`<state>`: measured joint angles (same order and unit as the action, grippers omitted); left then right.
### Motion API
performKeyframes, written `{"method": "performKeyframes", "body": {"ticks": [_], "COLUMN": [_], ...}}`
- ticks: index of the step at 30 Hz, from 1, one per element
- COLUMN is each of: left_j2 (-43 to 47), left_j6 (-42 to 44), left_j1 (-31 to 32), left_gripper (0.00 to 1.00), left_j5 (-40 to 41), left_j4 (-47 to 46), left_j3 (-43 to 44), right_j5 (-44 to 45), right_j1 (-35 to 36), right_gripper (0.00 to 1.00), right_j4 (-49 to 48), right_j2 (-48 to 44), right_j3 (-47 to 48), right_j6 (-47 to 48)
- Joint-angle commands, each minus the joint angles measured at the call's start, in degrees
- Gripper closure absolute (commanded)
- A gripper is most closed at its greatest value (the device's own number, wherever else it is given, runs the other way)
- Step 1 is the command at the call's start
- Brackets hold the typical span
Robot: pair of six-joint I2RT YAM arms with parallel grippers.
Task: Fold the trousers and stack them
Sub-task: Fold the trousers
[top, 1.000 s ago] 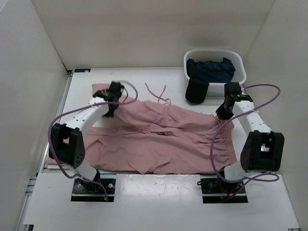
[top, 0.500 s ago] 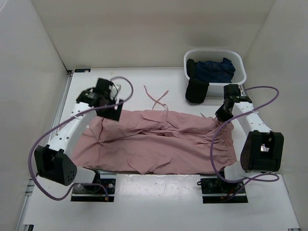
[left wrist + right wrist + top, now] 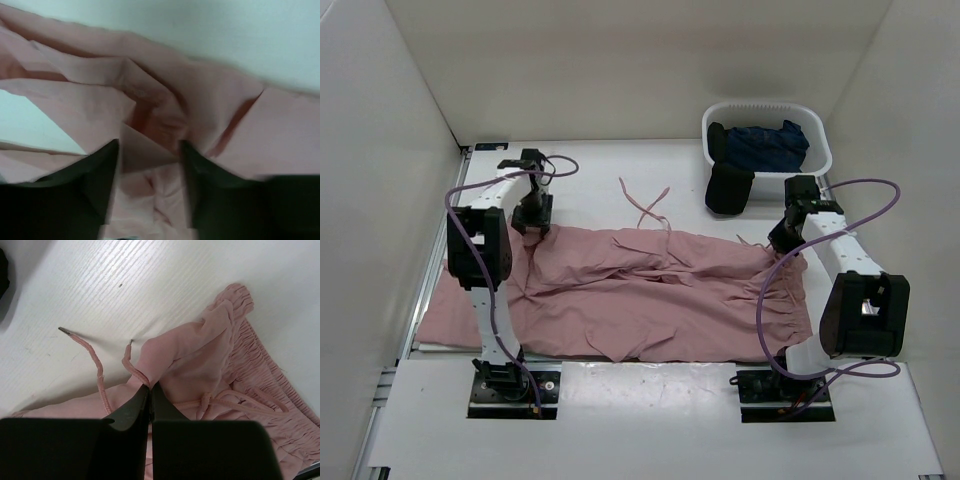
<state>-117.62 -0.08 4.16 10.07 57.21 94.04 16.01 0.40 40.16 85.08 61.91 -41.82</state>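
The dusty-pink trousers lie spread across the table, waist at the right and legs reaching the left edge. Their drawstrings trail on the table behind them. My left gripper is low over the far left edge of a leg. In the left wrist view its jaws stand apart with wrinkled pink fabric lying between them. My right gripper is shut on a fold of the trousers beside the gathered waistband and a drawstring.
A white basket at the back right holds dark navy garments. A black garment hangs over its front onto the table. White walls close in the left, back and right sides.
My left arm has come down at the back left of the trousers. The leg it dragged now lies spread out to the table's left edge. The right arm has not moved.
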Motion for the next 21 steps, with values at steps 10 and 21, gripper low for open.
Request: {"method": "performKeyframes", "body": {"ticks": [10, 21], "left_j2": [16.3, 22.4], "left_j6": [0.1, 0.1], "left_j1": [-8.1, -24.0], "left_gripper": [0.86, 0.13], "left_j5": [11.1, 13.8], "left_j4": [-2.5, -5.6], "left_j3": [-13.1, -25.0], "right_j5": [2.4, 1.2], "right_j1": [-0.5, -0.5], "right_gripper": [1.00, 1.00], "right_j4": [-0.1, -1.7], "right_j2": [-1.4, -0.3], "right_j3": [-2.4, -2.5], "right_j6": [-0.4, -0.4]}}
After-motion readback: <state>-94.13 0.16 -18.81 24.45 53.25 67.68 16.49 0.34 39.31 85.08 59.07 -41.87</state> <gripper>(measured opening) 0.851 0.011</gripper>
